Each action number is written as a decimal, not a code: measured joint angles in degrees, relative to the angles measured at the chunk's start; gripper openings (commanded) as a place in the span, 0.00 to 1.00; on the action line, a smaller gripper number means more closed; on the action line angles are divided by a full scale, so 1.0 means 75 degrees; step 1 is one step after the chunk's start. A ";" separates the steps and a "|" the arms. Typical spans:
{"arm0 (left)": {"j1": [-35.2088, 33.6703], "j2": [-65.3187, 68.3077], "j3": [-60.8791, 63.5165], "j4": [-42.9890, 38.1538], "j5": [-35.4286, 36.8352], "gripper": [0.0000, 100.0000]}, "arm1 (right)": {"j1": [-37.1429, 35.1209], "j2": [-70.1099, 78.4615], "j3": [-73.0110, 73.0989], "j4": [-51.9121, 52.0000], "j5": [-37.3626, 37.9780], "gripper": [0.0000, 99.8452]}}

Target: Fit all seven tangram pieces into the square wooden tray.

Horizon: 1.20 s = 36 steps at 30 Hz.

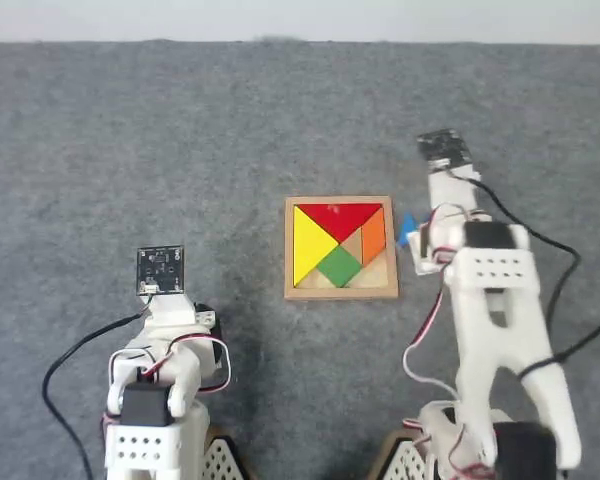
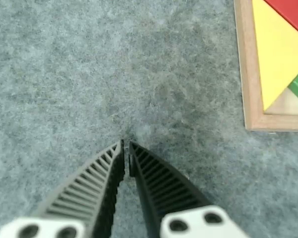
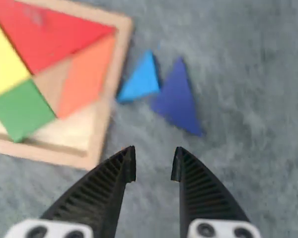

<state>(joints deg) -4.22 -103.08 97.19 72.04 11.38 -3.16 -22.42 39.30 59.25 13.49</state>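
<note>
1. Right wrist view: nearest the lens, my right gripper (image 3: 154, 163) hangs released, jaws apart with grey carpet (image 3: 248, 59) between them, grasping nothing. Beyond it, two loose pieces lie right of the tray (image 3: 102, 144). One light blue triangle (image 3: 141, 79) is just beside the rim. One dark blue triangle (image 3: 176, 96) lies right of that, its long axis running near to far, sharp tip pointing far. Inside the tray I count five pieces: one red triangle (image 3: 44, 37), one yellow triangle (image 3: 5, 64), one green square (image 3: 22, 109), one orange parallelogram (image 3: 87, 74) and one small tan triangle.
2. Left wrist view: my left gripper (image 2: 125, 146) is clenched on nothing, tips meeting, over carpet to the left of the tray's near left corner and apart from it.
3. High view: my left arm (image 1: 155, 400) sits near and left, and my right arm (image 1: 495, 300) stands right of the tray, which lies mid-table.
   - The red triangle's long side lies along the far rim, tip pointing near.
   - The yellow triangle's long side lies along the left rim, tip pointing right.
   - The green square stands on a corner.
   - The parallelogram's long axis runs near to far by the right rim.
</note>
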 measured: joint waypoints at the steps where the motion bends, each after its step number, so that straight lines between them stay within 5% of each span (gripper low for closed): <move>1: 0.0000 0.0000 0.0000 0.0000 0.0000 0.01 | 0.0141 0.0176 -0.0117 0.0141 0.0035 0.12; 9: 0.0000 0.0000 0.0000 0.0000 0.0000 0.01 | 0.0516 0.2239 -0.1500 0.0305 0.0527 0.24; 22: 0.0000 0.0000 0.0000 0.0000 0.0000 0.01 | 0.0117 0.4794 -0.4126 0.0727 0.0856 0.25; 36: 0.0000 0.0000 0.0000 0.0000 0.0000 0.01 | -0.0258 0.5591 -0.4278 0.0727 0.0903 0.25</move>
<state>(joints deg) -4.22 -103.08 97.19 72.04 11.38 -5.10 19.52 7.21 64.70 20.26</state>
